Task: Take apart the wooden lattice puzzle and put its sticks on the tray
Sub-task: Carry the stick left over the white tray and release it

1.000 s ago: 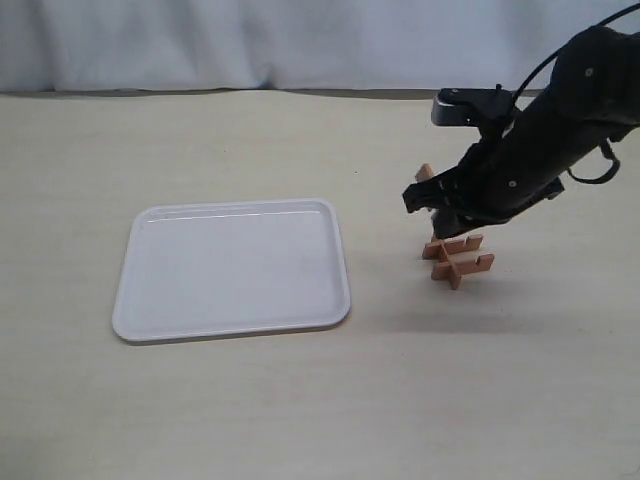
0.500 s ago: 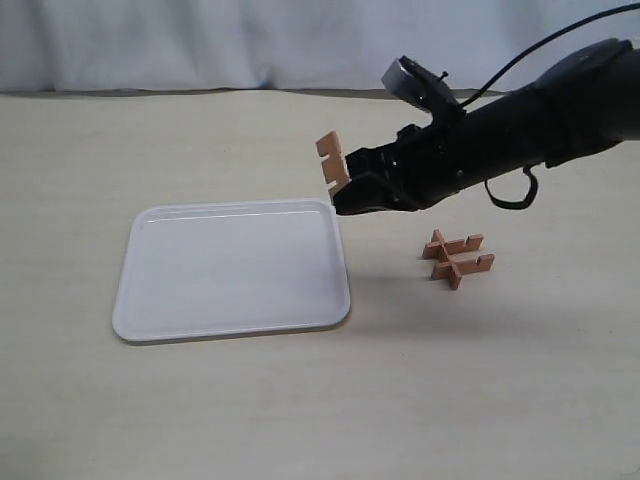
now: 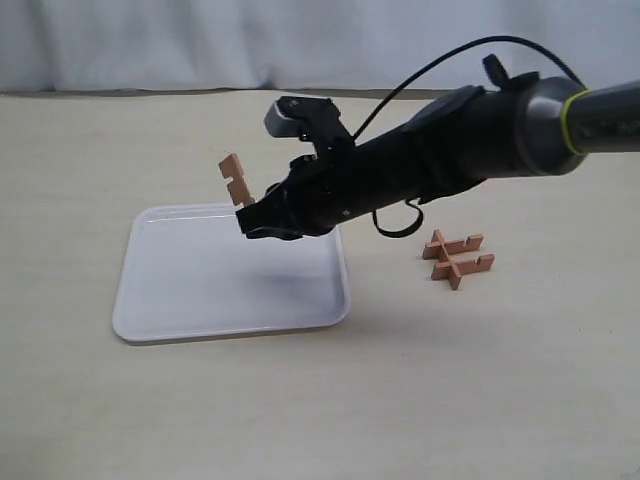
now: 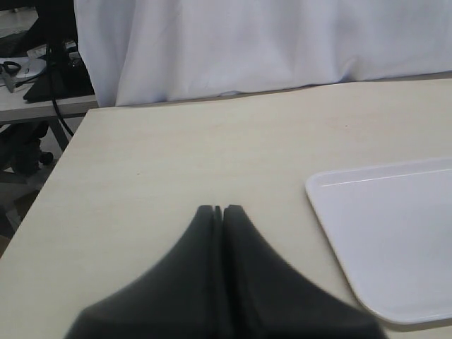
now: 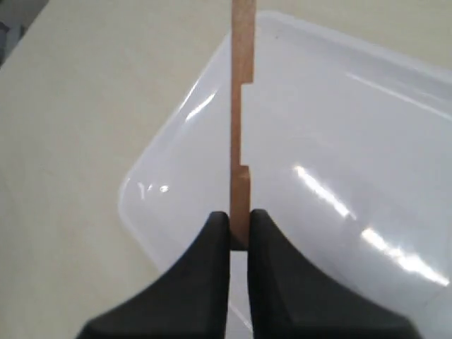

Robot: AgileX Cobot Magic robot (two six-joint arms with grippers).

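Note:
My right gripper [image 3: 262, 212] reaches across the middle and hangs over the white tray [image 3: 190, 305], shut on one notched reddish-brown stick [image 3: 236, 179]. In the right wrist view that stick [image 5: 241, 106] stands straight out from between the fingertips, with the tray [image 5: 367, 141] below it. What is left of the wooden lattice puzzle [image 3: 457, 257], still interlocked, lies on the table right of the tray. My left gripper [image 4: 218, 210] is shut on nothing, high over bare table beside a corner of the tray [image 4: 395, 233]; the exterior view does not show it.
A white cloth backdrop [image 3: 200, 40] runs along the table's far edge. The left wrist view shows the table's edge with dark equipment and cables [image 4: 35, 63] beyond it.
My right gripper has lifted one stick off the puzzle and carried it leftward, from beside the puzzle to above the tray. The rest of the puzzle has stayed in place.

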